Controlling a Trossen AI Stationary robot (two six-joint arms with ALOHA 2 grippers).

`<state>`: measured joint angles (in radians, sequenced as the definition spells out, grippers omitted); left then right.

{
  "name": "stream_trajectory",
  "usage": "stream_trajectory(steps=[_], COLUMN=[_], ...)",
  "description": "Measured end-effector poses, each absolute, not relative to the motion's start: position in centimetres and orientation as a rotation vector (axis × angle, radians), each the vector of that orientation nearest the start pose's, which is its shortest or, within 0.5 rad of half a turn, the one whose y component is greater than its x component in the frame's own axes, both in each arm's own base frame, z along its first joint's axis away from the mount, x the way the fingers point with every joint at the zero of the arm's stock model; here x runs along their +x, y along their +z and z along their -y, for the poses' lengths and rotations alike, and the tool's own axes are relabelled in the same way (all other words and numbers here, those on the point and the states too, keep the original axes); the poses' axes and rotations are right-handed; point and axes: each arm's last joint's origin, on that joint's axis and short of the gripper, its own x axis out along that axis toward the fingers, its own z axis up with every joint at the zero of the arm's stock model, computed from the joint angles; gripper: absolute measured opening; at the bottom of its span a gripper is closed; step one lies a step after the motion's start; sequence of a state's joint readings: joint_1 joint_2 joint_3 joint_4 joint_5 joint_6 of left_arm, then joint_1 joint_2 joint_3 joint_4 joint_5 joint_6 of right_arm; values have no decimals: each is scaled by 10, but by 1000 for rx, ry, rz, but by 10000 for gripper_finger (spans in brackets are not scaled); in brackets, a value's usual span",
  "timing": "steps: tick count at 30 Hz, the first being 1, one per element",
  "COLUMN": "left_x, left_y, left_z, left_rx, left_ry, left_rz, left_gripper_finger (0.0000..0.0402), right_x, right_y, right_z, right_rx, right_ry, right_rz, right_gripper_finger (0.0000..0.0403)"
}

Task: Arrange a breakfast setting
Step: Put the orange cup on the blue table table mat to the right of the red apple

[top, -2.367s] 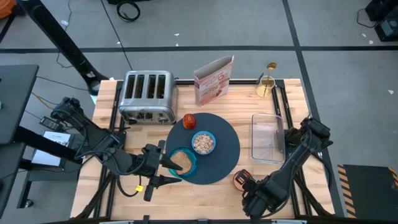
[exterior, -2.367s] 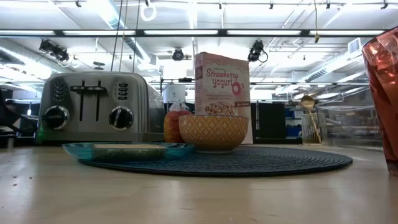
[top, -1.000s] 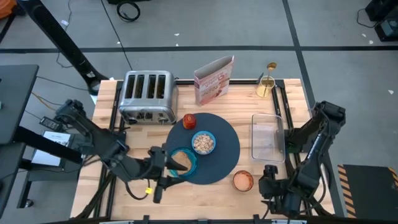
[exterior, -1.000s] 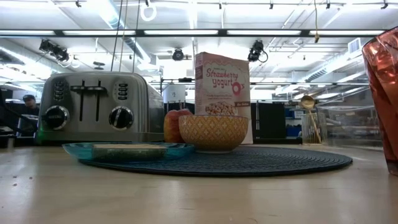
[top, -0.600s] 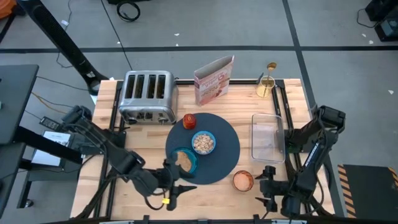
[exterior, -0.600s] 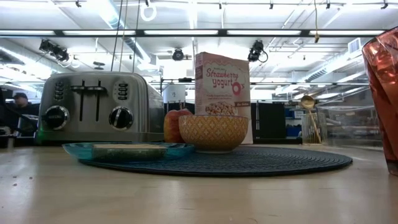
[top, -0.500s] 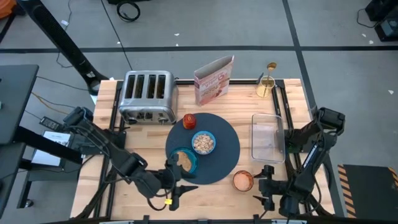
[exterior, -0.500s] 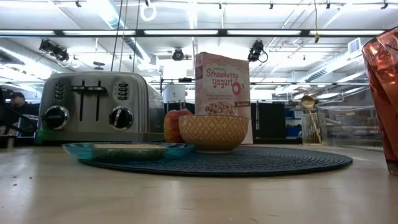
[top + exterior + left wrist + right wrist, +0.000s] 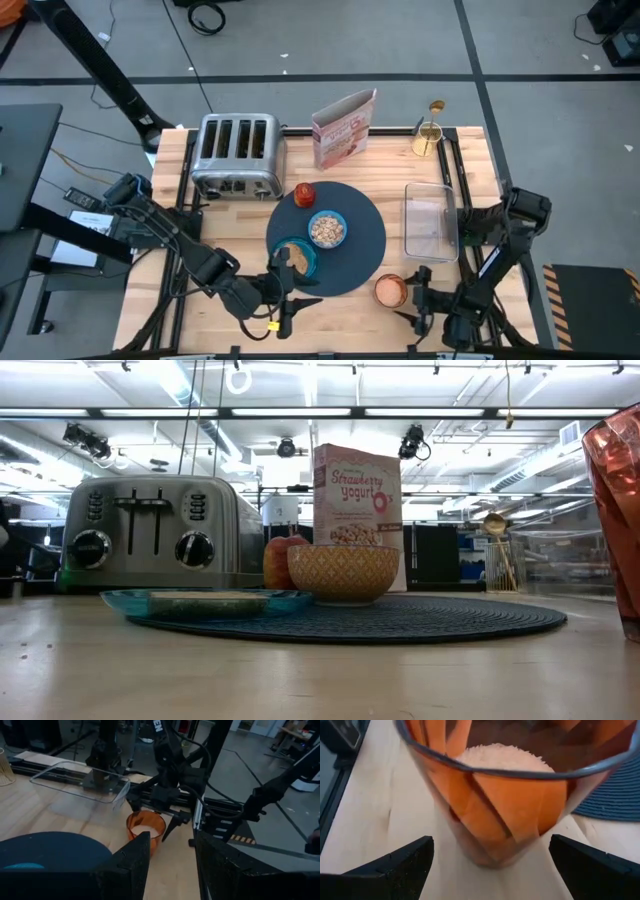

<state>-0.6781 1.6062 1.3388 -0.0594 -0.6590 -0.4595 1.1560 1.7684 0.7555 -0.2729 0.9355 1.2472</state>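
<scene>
The counter (image 9: 250,215) fills the middle of the high view, with the toaster (image 9: 237,155) at its upper left and the cereal box (image 9: 344,128) beside it. The large round dark slate-blue mat (image 9: 360,250) sits centre frame, carrying the small blue bowl (image 9: 326,229), the small teal plate (image 9: 305,262) with the toast slice (image 9: 292,257) on it, and the red fruit (image 9: 305,194). The amber cup (image 9: 391,290) stands on bare wood at the mat's lower right edge. The gold spoon (image 9: 435,110) is still in its holder at the upper right, so the setting looks unfinished.

The main risk is the cup: it stands just ahead of the right gripper (image 9: 419,302), whose fingers are spread wide on either side without touching it. Any forward drift could tip it.

The right arm is folded low along the lower right edge. The left gripper (image 9: 283,300) is held high at the bottom centre, just below the plate, fingers part-open and holding nothing; a careless drop there could nudge the plate.
</scene>
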Motion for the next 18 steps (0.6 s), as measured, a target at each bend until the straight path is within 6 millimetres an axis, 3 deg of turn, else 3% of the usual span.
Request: stream_trajectory(steps=[18], left_x=[298], left_y=[331], left_z=[215], left_rx=[-218], left_ry=[51], left_rz=[-252], left_gripper_finger=[167], right_x=[151], right_y=[60], right_z=[-255], right_rx=[156], right_ry=[-278], right_rz=[-336], right_gripper_finger=[397])
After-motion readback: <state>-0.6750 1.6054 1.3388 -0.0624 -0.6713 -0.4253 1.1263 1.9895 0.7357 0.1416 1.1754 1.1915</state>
